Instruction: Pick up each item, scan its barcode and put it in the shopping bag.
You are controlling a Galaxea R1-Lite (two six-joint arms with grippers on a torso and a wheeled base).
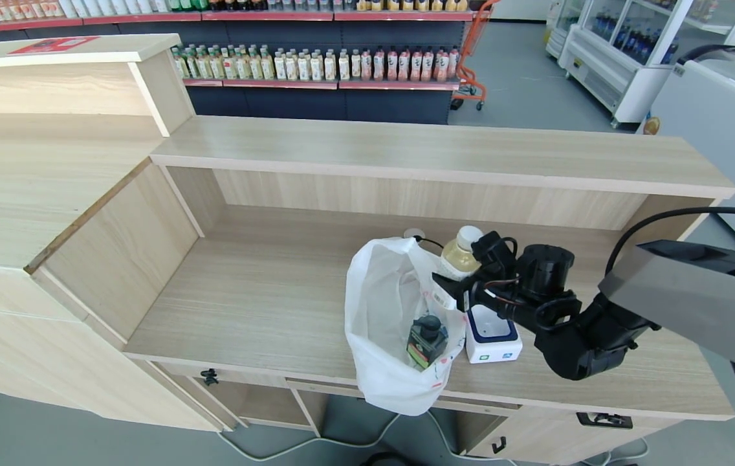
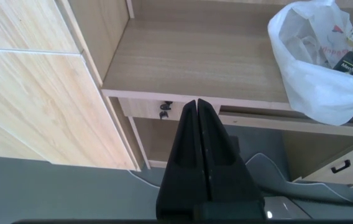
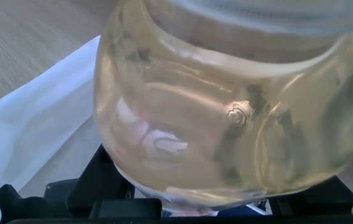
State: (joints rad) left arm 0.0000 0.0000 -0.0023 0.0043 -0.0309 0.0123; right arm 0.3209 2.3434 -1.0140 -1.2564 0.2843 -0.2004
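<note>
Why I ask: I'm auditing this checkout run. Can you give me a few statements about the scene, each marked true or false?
1. The right gripper holds a yellow drink bottle with a white cap. True.
2. The shopping bag is empty. False: a dark bottle stands inside it.
3. The left gripper is open. False: its fingers are pressed together and hold nothing.
4. The white scanner sits on the counter right beside the bag. True.
</note>
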